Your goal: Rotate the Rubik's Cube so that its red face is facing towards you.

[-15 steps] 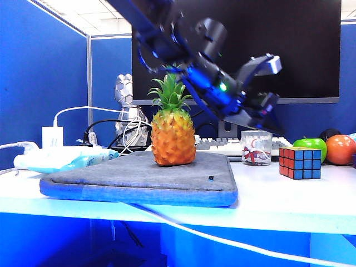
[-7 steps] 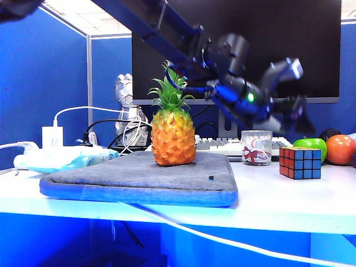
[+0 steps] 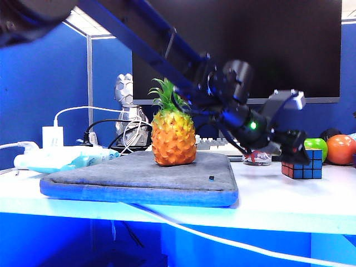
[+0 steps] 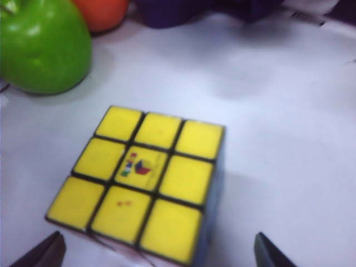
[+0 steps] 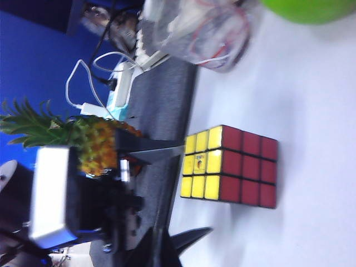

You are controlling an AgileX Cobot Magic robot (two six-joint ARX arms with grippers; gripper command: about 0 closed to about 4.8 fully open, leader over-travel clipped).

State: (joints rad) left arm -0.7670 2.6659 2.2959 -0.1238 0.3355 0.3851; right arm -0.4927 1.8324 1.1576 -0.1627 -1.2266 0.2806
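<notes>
Grey felt-like fabric covers the flat pad [image 3: 139, 181] at the left of the white table [image 3: 278, 203], and on it stands a bumpy orange plastic pineapple [image 3: 173, 136] with spiky green leaves. Just right of it the left gripper [image 3: 293, 136] reaches in from above with its 2 dark fingers spread wide, touching nothing, right beside the Rubik's Cube [image 3: 307, 165], a glossy black-gridded block with a yellow top, which sits on the table in front of a smooth green apple [image 3: 315, 147]. Right gripper [image 5: 183, 192] hangs some way off from the cube's red face [image 5: 248, 167]; whether its jaws are pressed together the pictures leave unclear.
</notes>
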